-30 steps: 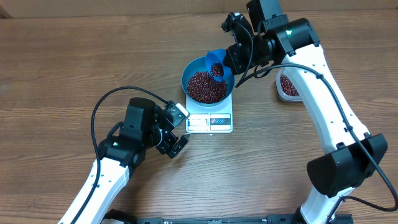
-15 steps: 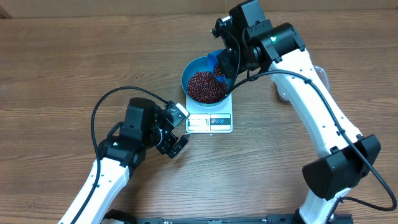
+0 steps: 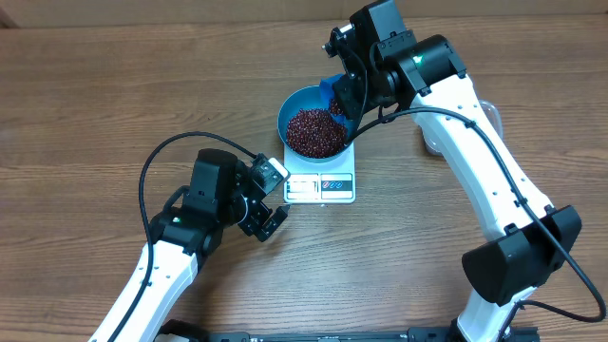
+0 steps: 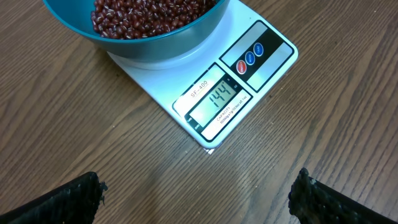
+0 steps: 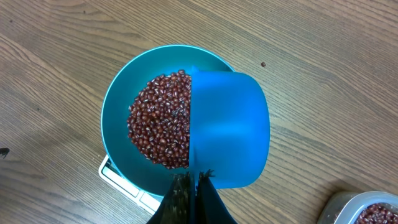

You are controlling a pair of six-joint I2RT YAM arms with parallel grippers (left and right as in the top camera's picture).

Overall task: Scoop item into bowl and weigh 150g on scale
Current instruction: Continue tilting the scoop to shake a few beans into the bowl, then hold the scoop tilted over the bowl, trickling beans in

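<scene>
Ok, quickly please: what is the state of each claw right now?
Left claw: open, holding nothing.
Right claw: closed on the handle of the blue scoop.

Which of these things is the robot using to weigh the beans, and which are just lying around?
For the job:
beans, bowl, scale, scoop in the right pincer, tub of more beans.

Just lying about:
a tiny dark speck on the table; the left pincer, open and empty.
</scene>
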